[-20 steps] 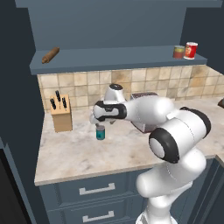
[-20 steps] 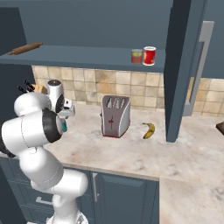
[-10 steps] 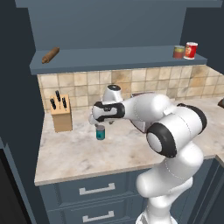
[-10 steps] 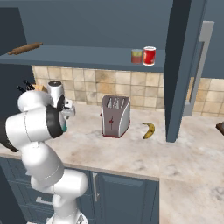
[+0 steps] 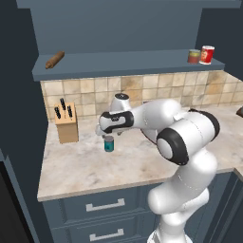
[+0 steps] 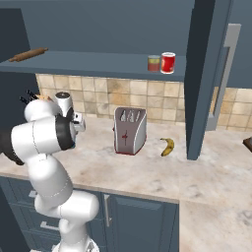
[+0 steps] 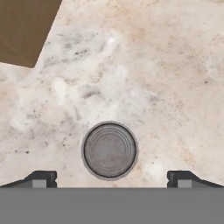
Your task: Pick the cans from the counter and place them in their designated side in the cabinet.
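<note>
Teal-labelled can (image 5: 109,144) — ringed grey metal top — stands upright below the wide-open gripper (image 7: 109,179).

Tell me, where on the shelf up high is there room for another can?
The cabinet shelf has a long bare stretch between the rolling pin at its left end and the two cans at its right end. The right end by those cans is the crowded part. On the counter, the teal can stands alone below the open fingers.
</note>
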Tool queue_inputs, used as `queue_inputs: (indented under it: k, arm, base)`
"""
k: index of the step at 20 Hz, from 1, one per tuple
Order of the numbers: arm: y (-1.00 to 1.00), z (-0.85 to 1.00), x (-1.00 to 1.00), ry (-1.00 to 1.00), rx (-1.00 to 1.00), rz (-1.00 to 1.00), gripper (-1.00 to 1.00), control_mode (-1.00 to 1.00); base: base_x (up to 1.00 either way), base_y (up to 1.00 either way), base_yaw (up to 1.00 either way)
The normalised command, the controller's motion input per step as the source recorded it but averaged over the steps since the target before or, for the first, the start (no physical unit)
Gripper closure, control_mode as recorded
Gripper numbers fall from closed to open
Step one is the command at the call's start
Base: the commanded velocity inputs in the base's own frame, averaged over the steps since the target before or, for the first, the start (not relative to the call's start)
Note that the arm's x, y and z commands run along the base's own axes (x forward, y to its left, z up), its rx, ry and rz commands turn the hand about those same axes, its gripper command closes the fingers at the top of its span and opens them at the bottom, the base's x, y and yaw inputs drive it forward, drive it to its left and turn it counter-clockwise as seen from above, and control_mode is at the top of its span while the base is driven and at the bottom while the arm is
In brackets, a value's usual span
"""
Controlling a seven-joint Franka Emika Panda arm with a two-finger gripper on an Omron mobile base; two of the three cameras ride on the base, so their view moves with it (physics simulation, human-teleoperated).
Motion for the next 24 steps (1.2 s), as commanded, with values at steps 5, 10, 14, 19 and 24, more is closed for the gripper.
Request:
queue_inputs:
  k: [5,10,14,19,24]
  arm:
    - [0.03,-0.07,0.03,0.00,-0.01,0.00,-1.00,-1.00]
    - [0.03,-0.06,0.00,0.00,-0.01,0.00,-1.00,-1.00]
    - [0.02,-0.06,0.00,0.00,-0.01,0.00,-1.00,-1.00]
    - [0.00,-0.08,0.03,0.00,-0.01,0.00,-1.00,-1.00]
    - [0.00,-0.10,0.04,0.00,-0.01,0.00,-1.00,-1.00]
  base:
    - [0.00,0.00,0.00]
    - [0.00,0.00,0.00]
    - [0.00,0.00,0.00]
    - [0.00,0.00,0.00]
    - [0.00,0.00,0.00]
